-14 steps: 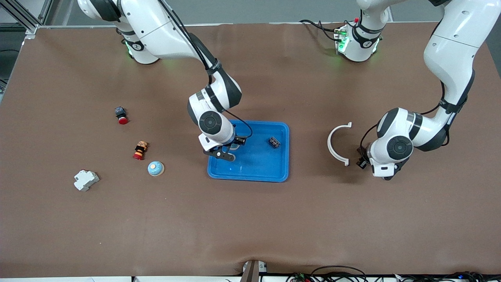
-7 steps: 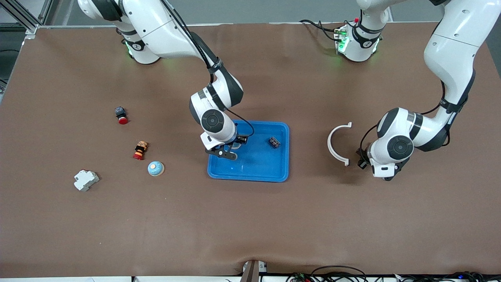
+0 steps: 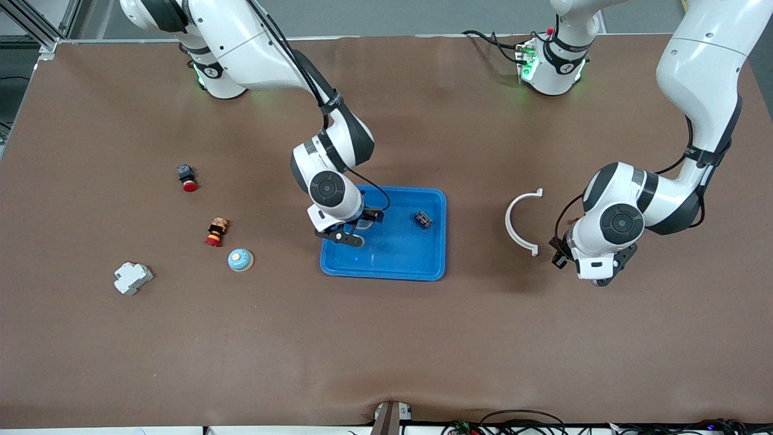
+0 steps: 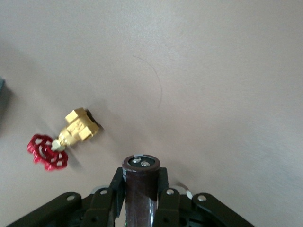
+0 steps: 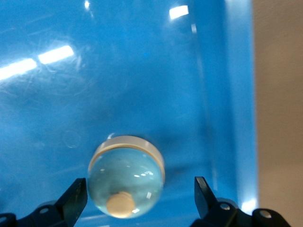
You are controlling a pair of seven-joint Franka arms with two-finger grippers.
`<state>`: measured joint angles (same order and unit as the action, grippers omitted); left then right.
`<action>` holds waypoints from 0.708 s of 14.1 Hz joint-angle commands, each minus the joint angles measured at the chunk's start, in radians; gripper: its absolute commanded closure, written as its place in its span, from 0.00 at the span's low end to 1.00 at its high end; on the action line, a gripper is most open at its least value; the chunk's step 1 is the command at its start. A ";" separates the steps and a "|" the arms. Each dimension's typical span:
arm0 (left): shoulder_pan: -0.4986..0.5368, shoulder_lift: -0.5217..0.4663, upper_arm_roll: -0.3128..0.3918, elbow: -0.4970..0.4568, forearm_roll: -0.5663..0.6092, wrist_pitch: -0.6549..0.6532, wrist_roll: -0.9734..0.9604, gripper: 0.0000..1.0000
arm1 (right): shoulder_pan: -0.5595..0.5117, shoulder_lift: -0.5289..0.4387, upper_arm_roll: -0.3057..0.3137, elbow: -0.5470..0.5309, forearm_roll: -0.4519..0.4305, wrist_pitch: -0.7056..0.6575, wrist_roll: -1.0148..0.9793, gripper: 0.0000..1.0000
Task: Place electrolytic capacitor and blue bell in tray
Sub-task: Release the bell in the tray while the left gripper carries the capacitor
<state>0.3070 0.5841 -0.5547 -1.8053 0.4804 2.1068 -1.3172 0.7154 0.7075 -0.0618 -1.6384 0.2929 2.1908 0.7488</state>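
While the right gripper (image 5: 137, 201) stands spread over the tray (image 3: 392, 266), the blue bell (image 5: 126, 176) sits loose inside near the rim, dome up; a rising finger could nudge it. The left gripper (image 4: 140, 198) pinches the electrolytic capacitor (image 4: 140, 184) above the tabletop (image 3: 386, 338), long axis along the fingers, terminals outward; a slack grip could drop it outside.

The bright-blue tray (image 3: 398, 266) is lying flat on the table. A pale-blue domed bell (image 5: 125, 177) is sitting in it near one rim, between the right pincer's (image 5: 137, 198) spread fingers. The left pincer (image 4: 140, 198) is clamping a dark-brown cylindrical capacitor (image 4: 140, 182).
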 commanded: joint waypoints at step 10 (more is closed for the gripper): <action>-0.242 0.106 -0.076 0.265 -0.105 -0.084 -0.338 1.00 | -0.398 -0.163 0.002 0.000 -0.290 -0.243 -0.531 0.00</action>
<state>0.1157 0.6399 -0.6299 -1.6152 0.3899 2.0493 -1.6180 0.3574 0.5493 -0.0820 -1.6221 0.0642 1.9279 0.2556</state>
